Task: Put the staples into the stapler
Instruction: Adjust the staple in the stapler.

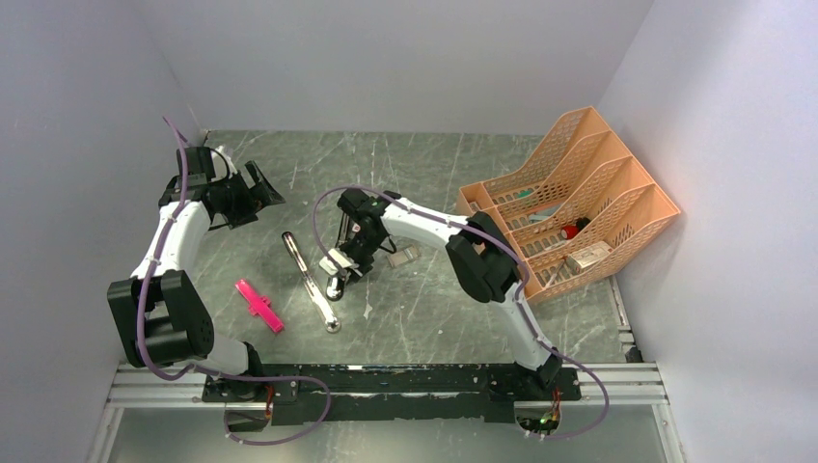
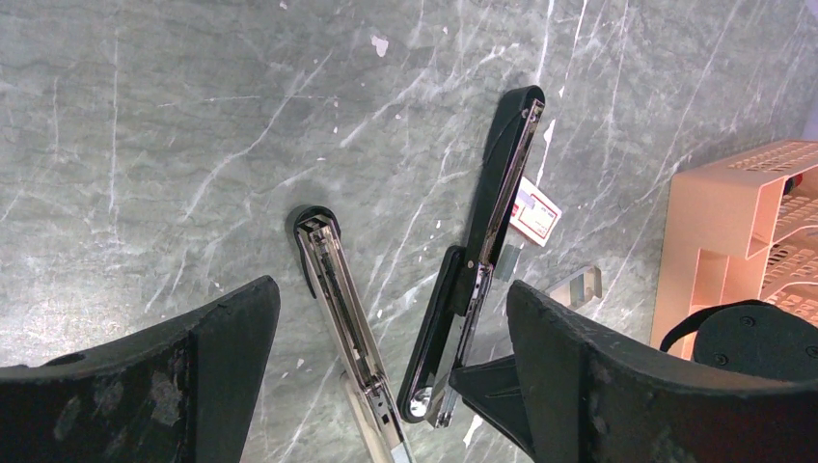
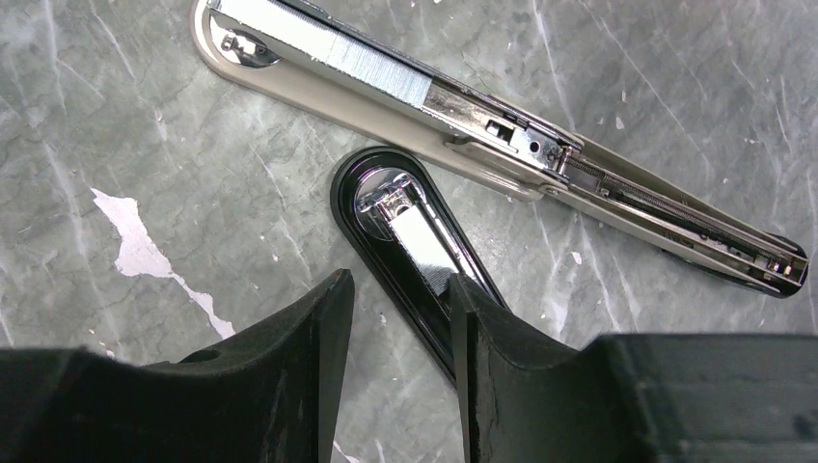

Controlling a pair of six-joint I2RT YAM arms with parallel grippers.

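The black stapler [image 2: 482, 246] lies opened out on the table, its chrome base plate [image 3: 415, 236] facing up. My right gripper [image 3: 400, 285] hangs low over its base end [image 1: 338, 280]. The jaws stand apart, the right finger against the base, with nothing between them. A silvery strip of staples [image 3: 371, 66] lies in the open rail of the silver-grey stapler [image 3: 502, 145]. The red-and-white staple box [image 2: 533, 212] sits just right of the black stapler. My left gripper [image 2: 391, 289] is wide open, held high at the back left [image 1: 259, 188], away from both staplers.
The silver-grey stapler [image 1: 311, 282] lies opened flat just left of the black one. A pink cross-shaped piece [image 1: 259, 305] is near the left arm. An orange file rack [image 1: 569, 207] stands at the right. A small pale open sleeve [image 2: 577, 283] lies beside the box.
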